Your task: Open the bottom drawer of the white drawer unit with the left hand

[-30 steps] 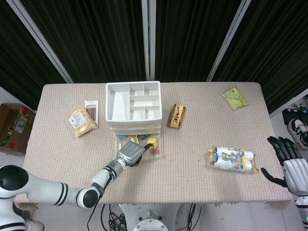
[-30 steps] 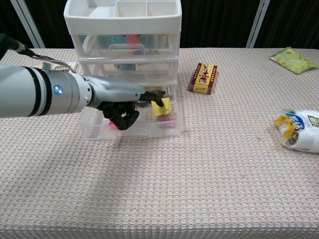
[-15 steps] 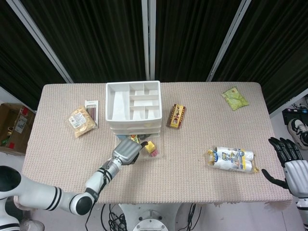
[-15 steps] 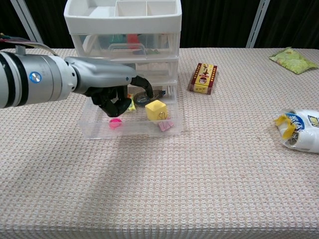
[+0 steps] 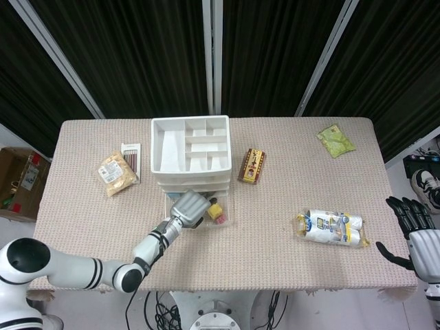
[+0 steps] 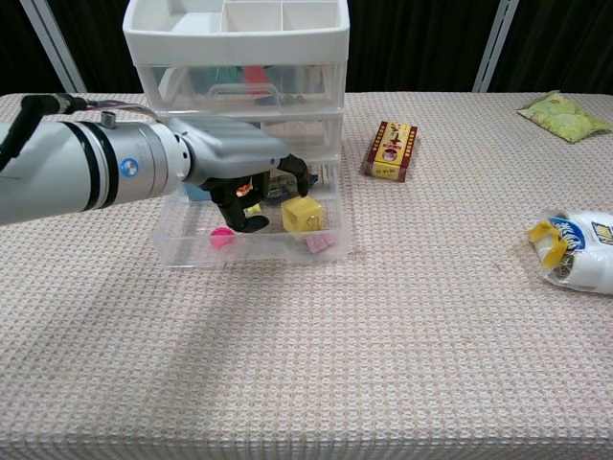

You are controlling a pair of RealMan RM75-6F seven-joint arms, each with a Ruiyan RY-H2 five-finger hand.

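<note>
The white drawer unit (image 5: 190, 152) (image 6: 237, 57) stands at the back middle of the table. Its clear bottom drawer (image 6: 192, 251) (image 5: 223, 221) is pulled out towards me. Inside lie a yellow cube (image 6: 303, 213), a pink cap (image 6: 222, 237) and a pink clip (image 6: 319, 243). My left hand (image 6: 247, 188) (image 5: 190, 206) hovers over the open drawer with its dark fingers curled down into it; I see nothing in its grasp. My right hand (image 5: 414, 230) is off the table's right edge with its fingers spread and empty.
A red-and-yellow box (image 6: 390, 150) lies right of the unit. A white-and-blue packet (image 6: 578, 249) sits at the right, a green packet (image 6: 558, 115) at the back right. A snack bag (image 5: 115, 173) and a stick packet (image 5: 130, 157) lie left of the unit.
My left hand has left the drawer's front wall and moved back towards the unit, now over the drawer's middle. The drawer stays pulled out. The right hand has barely moved.
</note>
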